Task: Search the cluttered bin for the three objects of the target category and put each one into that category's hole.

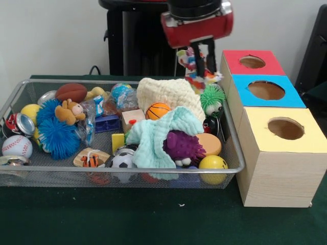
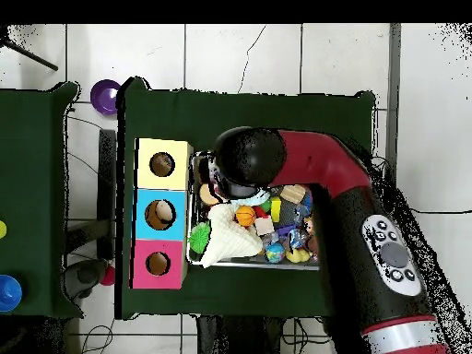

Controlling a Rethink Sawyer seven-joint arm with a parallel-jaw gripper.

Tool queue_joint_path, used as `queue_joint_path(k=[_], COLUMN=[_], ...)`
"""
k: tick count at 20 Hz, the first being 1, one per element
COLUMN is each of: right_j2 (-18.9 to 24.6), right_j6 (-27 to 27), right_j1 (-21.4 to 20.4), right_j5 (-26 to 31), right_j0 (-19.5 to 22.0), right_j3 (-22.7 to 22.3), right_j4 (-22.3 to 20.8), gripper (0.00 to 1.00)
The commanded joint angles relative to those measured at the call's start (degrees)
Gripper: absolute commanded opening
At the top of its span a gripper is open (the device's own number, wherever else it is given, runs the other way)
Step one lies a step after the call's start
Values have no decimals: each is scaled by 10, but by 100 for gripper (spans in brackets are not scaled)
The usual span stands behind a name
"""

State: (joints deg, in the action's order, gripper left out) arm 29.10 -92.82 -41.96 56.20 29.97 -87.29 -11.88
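Tool [image 1: 200,65] hangs high over the near right part of the bin [image 1: 153,179], close to the row of boxes. Its dark prongs are clamped on a multicoloured object [image 1: 196,74], patterned red, white and blue; what kind of object you cannot tell from here. The object is lifted clear of the clutter, with the green spiky ball [image 1: 212,99] and the cream knitted cloth [image 1: 168,94] below it.

The relation you need: the held object is about level with the yellow box, the nearest of the three in the front view. The blue box [image 1: 265,91] comes next away from the camera, then the red box. Each has a round hole in its top. The red hole lies to the right of the tool in the front view, roughly level in the picture with the held object. In the overhead view the arm [image 2: 313,166] covers much of the bin, so the grasp itself is hidden there.

Which hole matches the category cannot be read from the frames. If it is yellow, you likely want a short sideways shift; the others call for a move away from the camera along the box row.

Bin rests on the green worktop [image 1: 153,219], still heavily loaded.
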Motion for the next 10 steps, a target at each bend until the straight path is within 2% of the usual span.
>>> queue_joint_path(k=[1, 8, 10], right_j2=[-78, -109, -112], right_j6=[-181, -192, -175], right_j1=[3, -8, -11], right_j5=[-39, -58, -59], right_j0=[-57, -94, -96], right_j3=[-37, -53, -56], right_j4=[2, 35, 39], gripper=[0, 0, 0])
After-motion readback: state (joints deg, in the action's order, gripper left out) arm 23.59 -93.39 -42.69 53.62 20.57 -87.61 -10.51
